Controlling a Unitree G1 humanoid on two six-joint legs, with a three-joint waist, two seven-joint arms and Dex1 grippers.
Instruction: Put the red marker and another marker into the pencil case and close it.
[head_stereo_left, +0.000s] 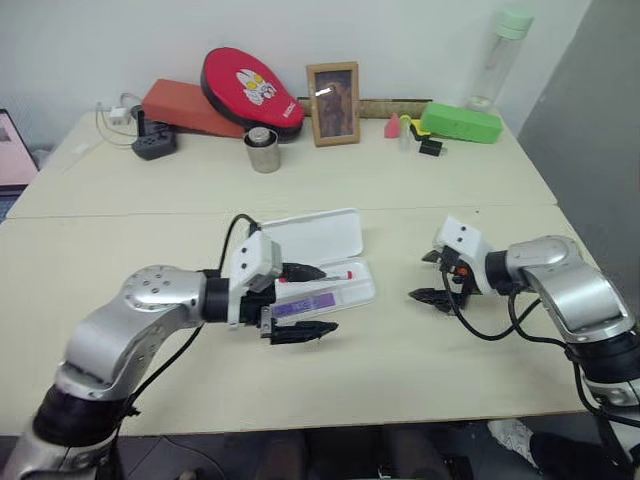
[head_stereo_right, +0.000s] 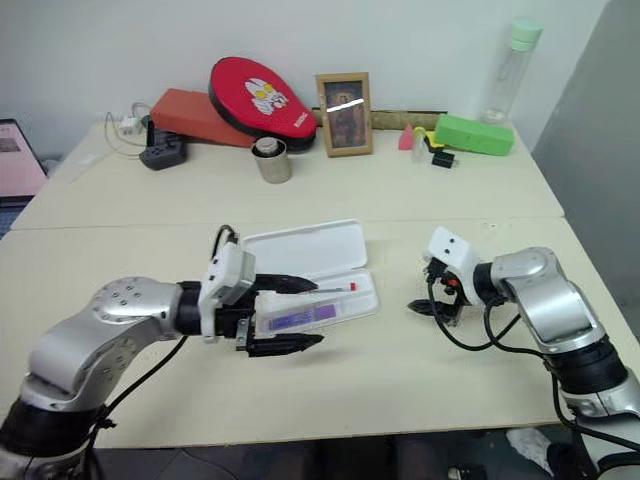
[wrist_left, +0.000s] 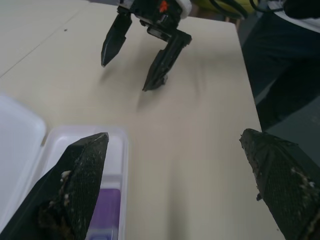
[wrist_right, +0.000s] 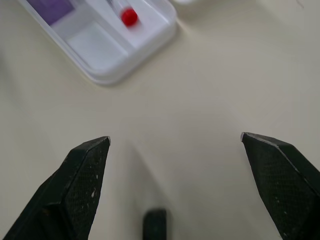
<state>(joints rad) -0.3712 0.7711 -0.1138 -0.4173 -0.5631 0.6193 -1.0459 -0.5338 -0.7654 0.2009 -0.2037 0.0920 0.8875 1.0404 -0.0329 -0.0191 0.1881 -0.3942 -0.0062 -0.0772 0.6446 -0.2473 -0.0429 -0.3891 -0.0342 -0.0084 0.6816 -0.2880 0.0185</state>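
Note:
The white pencil case (head_stereo_left: 362, 290) lies open at the table's middle, its lid (head_stereo_left: 315, 236) folded back. In its tray lie the red marker (head_stereo_left: 338, 275), whose red end (wrist_right: 129, 16) faces my right gripper, and a flat purple piece (head_stereo_left: 301, 306). My left gripper (head_stereo_left: 328, 298) hovers open over the tray's left part, one finger on each side of the purple piece, holding nothing. My right gripper (head_stereo_left: 420, 277) is open and empty above a black-ended marker on the table to the right of the case, also seen in the left wrist view as the right gripper (wrist_left: 135, 65).
Along the back edge stand a green box (head_stereo_left: 460, 122), a clear bottle (head_stereo_left: 498, 55), a photo frame (head_stereo_left: 333, 103), a metal cup (head_stereo_left: 263, 150), a red pad (head_stereo_left: 250, 88) and a power strip (head_stereo_left: 153, 145). Bare tabletop (head_stereo_left: 400, 370) lies in front of the case.

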